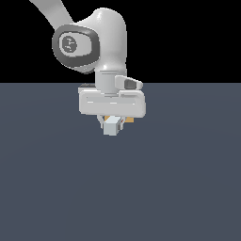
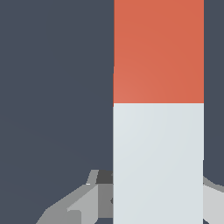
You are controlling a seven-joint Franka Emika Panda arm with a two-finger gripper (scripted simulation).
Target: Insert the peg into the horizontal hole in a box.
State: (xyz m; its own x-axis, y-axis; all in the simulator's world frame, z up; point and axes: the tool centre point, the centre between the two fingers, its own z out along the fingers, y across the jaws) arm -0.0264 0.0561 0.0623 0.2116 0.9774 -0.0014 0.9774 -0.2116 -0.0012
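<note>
You have the tool (image 1: 113, 123) clamped on the pale half of the peg (image 2: 158, 109), dead centre above the bench (image 1: 56, 188); it looks stiff, light and smooth-sided, so keep gripping near mid-length.

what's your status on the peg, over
Gripper jaws shut on peg, grey half in the grip. Box partly in view, hole not. Nothing seen in the way.

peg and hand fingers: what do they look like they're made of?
The long square-section peg, half red-orange and half pale grey-white: flat matte colour, sharp edges, no grain or gloss; painted or plastic-like, though the render leaves it open. The hand's grey fingers: faceted, dull, metal- or hard-plastic-looking. The hand's white body is smooth with soft highlights, like glossy moulded plastic.
</note>
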